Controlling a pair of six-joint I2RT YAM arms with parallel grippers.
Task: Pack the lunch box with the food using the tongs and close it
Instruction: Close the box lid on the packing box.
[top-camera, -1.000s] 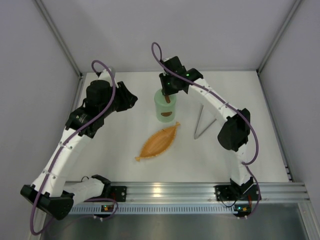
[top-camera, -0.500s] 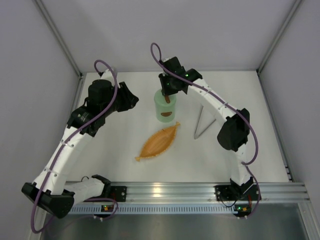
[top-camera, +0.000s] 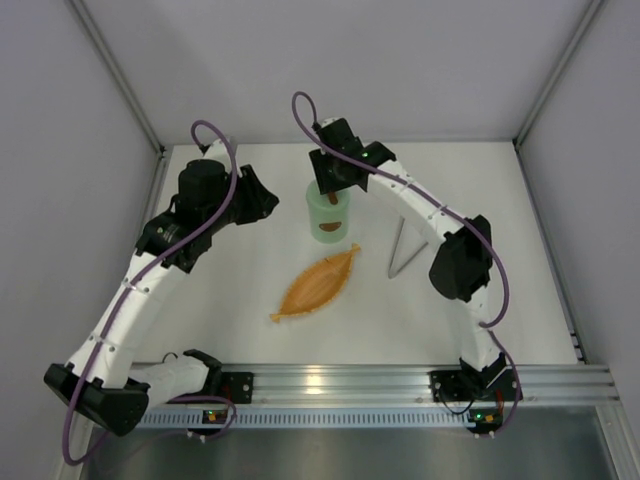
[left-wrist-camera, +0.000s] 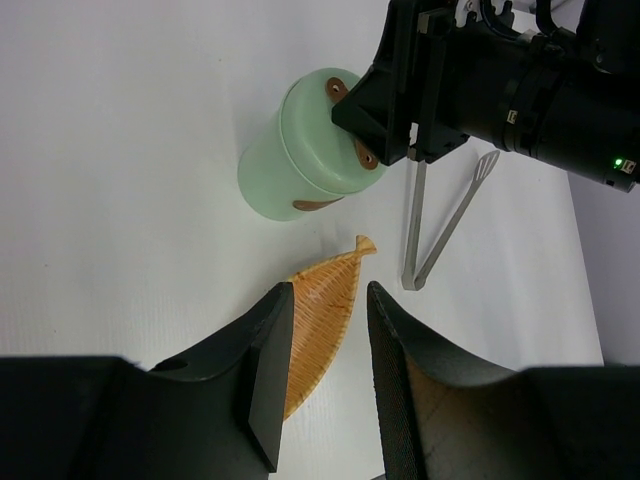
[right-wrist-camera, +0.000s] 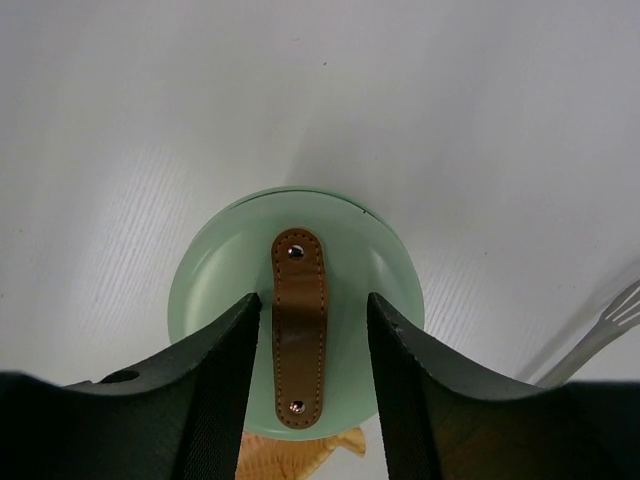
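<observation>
**Right jaws part over the closed lunch box**

Since a second ago the right gripper (right-wrist-camera: 312, 320) has opened and shifted slightly to the left. Its two fingers now stand apart on either side of the brown strap (right-wrist-camera: 298, 330), holding nothing. That strap lies across the round green lid (right-wrist-camera: 215, 290), which sits on the mint-green lunch box (top-camera: 328, 224). The box stands upright near the far middle of the white table (top-camera: 250, 300). Just in front of it lies the orange leaf-shaped tray (top-camera: 318, 283). The tongs (top-camera: 403, 250) lie flat to the right, partly under the right arm. The left gripper (left-wrist-camera: 327, 300) hovers left of the box, jaws apart and empty.
</observation>
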